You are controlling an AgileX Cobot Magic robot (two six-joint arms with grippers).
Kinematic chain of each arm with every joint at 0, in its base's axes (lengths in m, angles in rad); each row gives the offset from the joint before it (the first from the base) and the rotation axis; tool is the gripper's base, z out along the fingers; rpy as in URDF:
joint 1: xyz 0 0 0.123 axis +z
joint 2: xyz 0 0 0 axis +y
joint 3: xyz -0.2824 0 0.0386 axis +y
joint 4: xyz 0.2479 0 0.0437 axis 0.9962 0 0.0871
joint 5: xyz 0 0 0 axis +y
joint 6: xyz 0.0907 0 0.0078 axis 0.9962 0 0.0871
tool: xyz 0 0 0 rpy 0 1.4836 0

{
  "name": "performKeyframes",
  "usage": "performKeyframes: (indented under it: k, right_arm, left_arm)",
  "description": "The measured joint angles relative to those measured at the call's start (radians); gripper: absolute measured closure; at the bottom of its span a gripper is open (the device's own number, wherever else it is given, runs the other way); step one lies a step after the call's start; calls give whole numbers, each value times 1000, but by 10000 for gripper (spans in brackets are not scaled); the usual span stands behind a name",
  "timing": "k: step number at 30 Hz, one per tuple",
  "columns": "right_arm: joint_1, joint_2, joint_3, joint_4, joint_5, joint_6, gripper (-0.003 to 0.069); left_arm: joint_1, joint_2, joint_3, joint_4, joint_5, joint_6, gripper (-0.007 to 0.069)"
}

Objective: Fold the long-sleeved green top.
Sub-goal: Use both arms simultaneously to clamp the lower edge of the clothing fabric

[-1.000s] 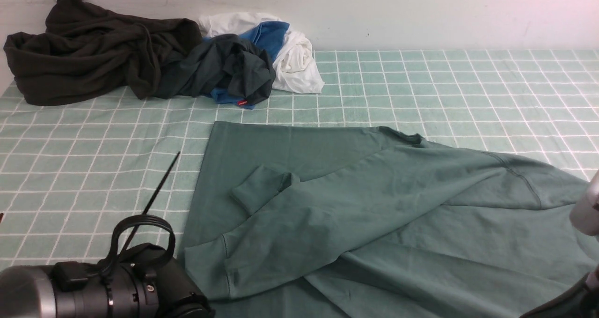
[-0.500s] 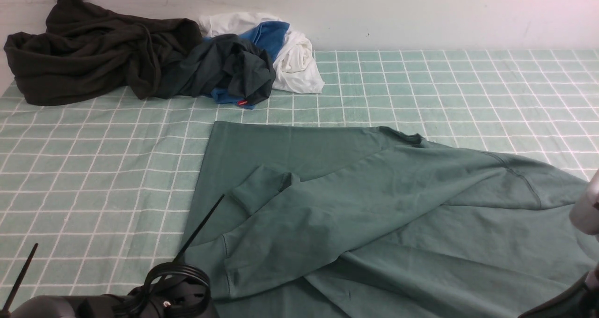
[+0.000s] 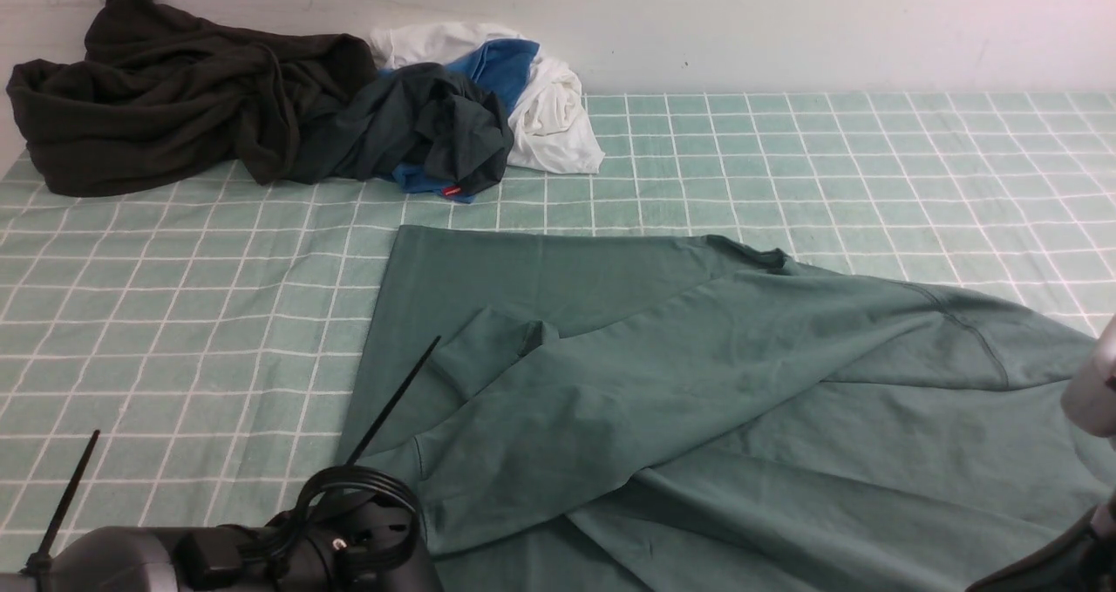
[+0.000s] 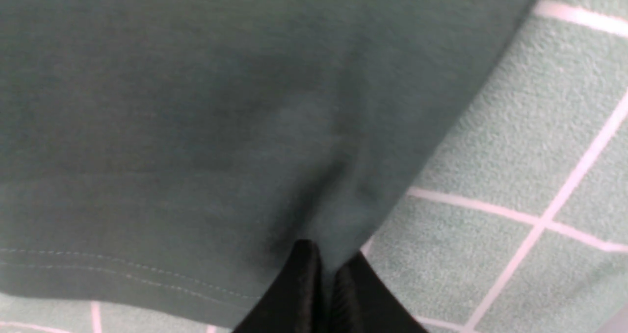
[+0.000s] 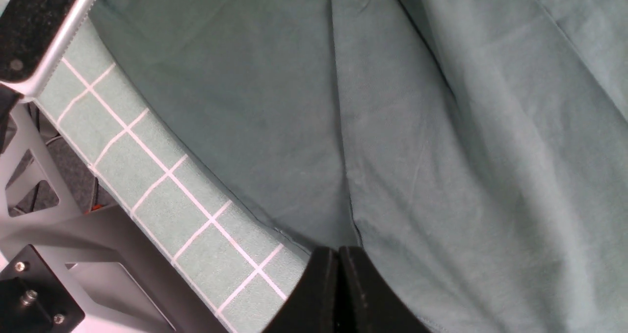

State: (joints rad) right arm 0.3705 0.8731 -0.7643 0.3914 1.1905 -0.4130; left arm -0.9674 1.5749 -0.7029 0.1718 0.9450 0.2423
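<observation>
Green top [image 4: 196, 127] | edge pinched between left end effector's [image 4: 326, 274] closed fingertips

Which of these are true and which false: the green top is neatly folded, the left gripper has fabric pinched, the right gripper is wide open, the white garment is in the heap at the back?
The green top is neatly folded. False: it lies spread and rumpled, with a sleeve across it.
The left gripper has fabric pinched. True.
The right gripper is wide open. False: it is shut.
The white garment is in the heap at the back. True.
</observation>
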Motion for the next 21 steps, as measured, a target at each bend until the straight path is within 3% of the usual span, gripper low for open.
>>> performKeyframes:
  k: [5,10,13,16,17,18,21]
  right_arm:
    - [0,0,0,-62,0,-4,673]
    - [0,25,49,-191,-11,-62,607]
    - [0,58,125,-236,-42,-97,496]
    - [22,106,241,-284,-163,-183,302]
    - [24,108,246,-288,-163,-188,292]
    - [38,120,279,-315,-225,-222,228]
    - [56,145,325,-383,-309,-265,143]
  left_arm:
    - [3,-12,-14,2,2,-62,619]
    - [42,-92,-15,0,3,-116,619]
    - [72,-149,-13,-28,9,-114,619]
    - [96,-170,17,-62,27,-59,619]
    - [97,-170,19,-62,27,-57,619]
    - [100,-170,25,-64,27,-47,619]
    - [101,-170,26,-67,19,-39,619]
